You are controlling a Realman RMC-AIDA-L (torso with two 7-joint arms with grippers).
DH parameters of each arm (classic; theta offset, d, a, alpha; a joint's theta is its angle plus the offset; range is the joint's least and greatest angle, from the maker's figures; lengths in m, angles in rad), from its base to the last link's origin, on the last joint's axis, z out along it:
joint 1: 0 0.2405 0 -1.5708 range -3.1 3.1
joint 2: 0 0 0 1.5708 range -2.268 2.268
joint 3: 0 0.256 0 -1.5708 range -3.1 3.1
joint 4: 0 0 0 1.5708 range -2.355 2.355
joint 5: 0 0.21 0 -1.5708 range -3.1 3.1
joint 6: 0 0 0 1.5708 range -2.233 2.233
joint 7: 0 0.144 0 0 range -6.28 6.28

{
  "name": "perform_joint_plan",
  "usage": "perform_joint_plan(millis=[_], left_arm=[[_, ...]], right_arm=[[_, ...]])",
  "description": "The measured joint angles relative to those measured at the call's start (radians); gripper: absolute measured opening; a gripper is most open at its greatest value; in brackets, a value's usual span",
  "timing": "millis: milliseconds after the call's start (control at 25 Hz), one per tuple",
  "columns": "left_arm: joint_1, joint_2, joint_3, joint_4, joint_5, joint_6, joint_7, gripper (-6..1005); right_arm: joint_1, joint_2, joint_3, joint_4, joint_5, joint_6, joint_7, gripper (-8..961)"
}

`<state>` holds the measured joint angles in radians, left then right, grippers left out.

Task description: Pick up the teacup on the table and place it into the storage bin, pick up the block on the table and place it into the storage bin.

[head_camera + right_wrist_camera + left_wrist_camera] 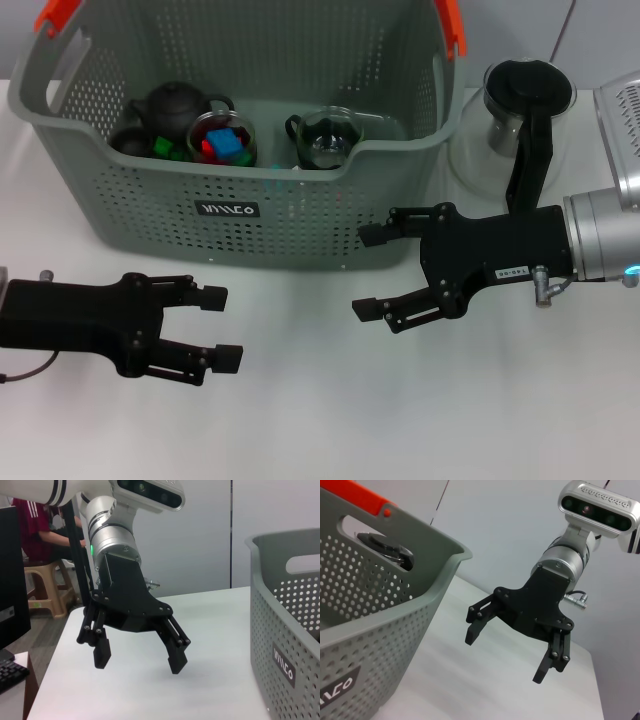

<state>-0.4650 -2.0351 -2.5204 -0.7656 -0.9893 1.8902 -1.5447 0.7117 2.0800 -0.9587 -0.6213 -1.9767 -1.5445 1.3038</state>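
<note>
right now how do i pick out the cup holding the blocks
Look in the storage bin at the table's far side. Three vessels sit in a row on its floor. The middle one, between the black teapot and an empty glass cup, alone holds red, blue and green blocks.

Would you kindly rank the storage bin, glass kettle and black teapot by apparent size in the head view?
1. Storage bin, by far the largest.
2. Glass kettle.
3. Black teapot, partly hidden inside the bin.

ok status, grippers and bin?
Left gripper open, empty, over table in front of storage bin. Right gripper open, empty, by bin's front right corner. Glass teacup and coloured blocks in bin. Nothing blocking.
</note>
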Motion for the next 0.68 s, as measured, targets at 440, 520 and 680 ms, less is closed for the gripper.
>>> perform_joint_plan(millis=[440,520,680], left_arm=[[-0.006,0.001,0.0,-0.004,0.002,-0.009,-0.001,947],[-0.007,0.0,0.0,-0.004,0.003,-0.007,-0.003,947],[-0.007,0.0,0.0,-0.004,0.003,-0.007,-0.003,947]], right_arm=[[-0.002,0.004,0.001,-0.019,-0.003,0.005,0.002,944],[-0.005,0.007,0.001,-0.024,-0.003,0.006,0.002,944],[-0.005,0.007,0.001,-0.026,-0.002,0.006,0.003,944]])
